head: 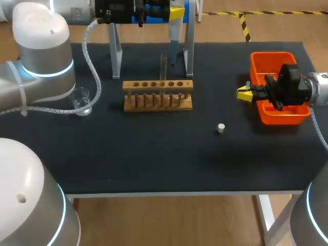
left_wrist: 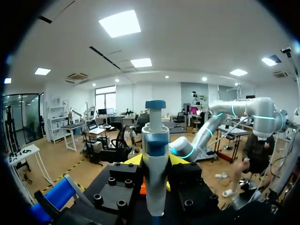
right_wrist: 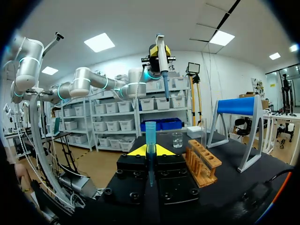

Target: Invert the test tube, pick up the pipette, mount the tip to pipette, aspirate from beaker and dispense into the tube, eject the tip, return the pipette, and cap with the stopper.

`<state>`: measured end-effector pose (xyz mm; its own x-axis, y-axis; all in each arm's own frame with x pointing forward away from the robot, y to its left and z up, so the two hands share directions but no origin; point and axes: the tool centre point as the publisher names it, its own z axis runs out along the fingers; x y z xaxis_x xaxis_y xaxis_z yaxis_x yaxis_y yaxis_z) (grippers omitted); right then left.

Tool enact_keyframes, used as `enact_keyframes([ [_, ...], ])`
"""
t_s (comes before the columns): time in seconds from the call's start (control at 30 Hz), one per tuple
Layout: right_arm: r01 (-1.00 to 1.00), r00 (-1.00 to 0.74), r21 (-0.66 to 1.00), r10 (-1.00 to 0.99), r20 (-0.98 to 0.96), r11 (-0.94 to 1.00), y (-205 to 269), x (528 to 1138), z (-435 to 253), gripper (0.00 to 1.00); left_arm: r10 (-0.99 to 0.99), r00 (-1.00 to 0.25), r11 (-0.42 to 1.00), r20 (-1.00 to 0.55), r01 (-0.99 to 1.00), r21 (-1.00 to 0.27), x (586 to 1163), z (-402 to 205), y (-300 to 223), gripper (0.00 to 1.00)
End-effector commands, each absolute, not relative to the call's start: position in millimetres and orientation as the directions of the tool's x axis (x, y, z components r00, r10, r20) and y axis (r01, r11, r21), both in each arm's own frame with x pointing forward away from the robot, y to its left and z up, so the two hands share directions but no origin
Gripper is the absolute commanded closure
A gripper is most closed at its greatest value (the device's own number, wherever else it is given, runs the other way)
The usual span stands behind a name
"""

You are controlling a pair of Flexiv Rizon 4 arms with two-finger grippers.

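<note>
Tip-mounting step: left tool (left_wrist: 155, 160) clamps the pipette (left_wrist: 155, 187) (held high, far side), right tool (right_wrist: 150, 151) pinches the blue tip (right_wrist: 150, 133). Next, I'd say: align axes, press together.

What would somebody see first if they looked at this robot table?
The bright orange bin on the right stands out, with the right gripper at its edge shut on a blue pipette tip. At the back, the left gripper holds the pipette up high, behind the wooden rack.
</note>
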<state>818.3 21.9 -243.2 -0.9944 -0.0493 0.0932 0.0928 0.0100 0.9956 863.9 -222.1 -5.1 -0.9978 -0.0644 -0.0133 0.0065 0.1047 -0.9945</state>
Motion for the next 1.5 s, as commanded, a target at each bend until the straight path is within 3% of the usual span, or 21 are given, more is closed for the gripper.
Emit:
enact_keyframes([
  [0.03,0.092,-0.995,0.996,-0.048,0.093,0.012,21.5,817.3,-242.6,1.0,-0.061,-0.998,0.112,-0.011,0.004,-0.994,866.0,-2.8,-224.1,1.0],
  [1.5,0.092,-0.995,0.996,-0.048,0.093,0.012,21.5,817.3,-242.6,1.0,-0.076,-0.997,0.129,-0.022,0.012,-0.992,867.9,3.7,-221.7,1.0],
])
